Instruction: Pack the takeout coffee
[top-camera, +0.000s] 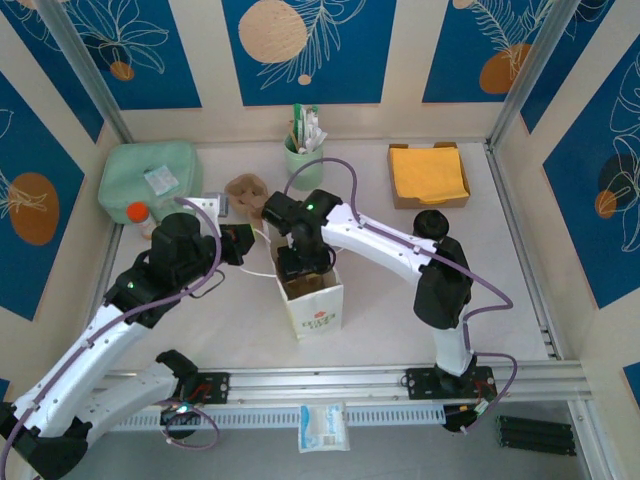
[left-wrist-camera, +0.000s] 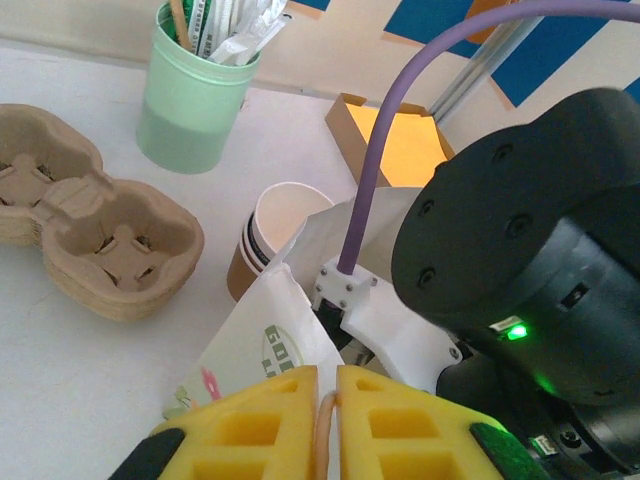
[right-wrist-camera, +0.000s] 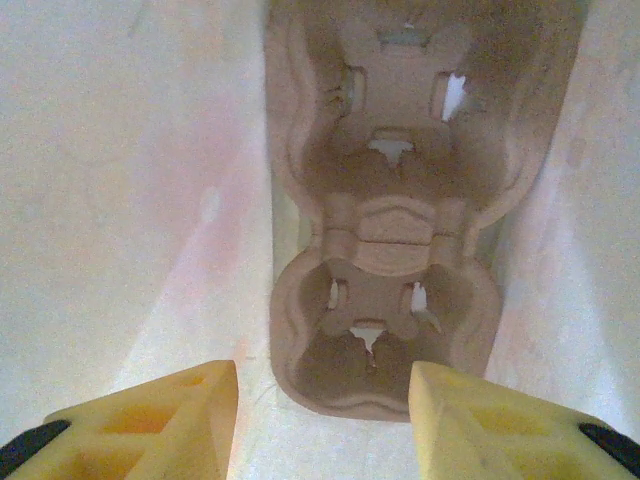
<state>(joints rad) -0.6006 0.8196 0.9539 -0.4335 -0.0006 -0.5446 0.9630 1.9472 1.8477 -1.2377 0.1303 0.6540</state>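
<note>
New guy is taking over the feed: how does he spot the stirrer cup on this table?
Look along the back edge of the table. Between the brown pulp carrier and the tray of orange napkins stands a mint-green cup. It is the one stuffed with upright stirrers and sachets; the paper cups nearby are brown.

Left fingers pinch thin cord; white paper bag ahead, stacked cups behind.

rough matt pulp carrier, smooth paper bag.
</note>
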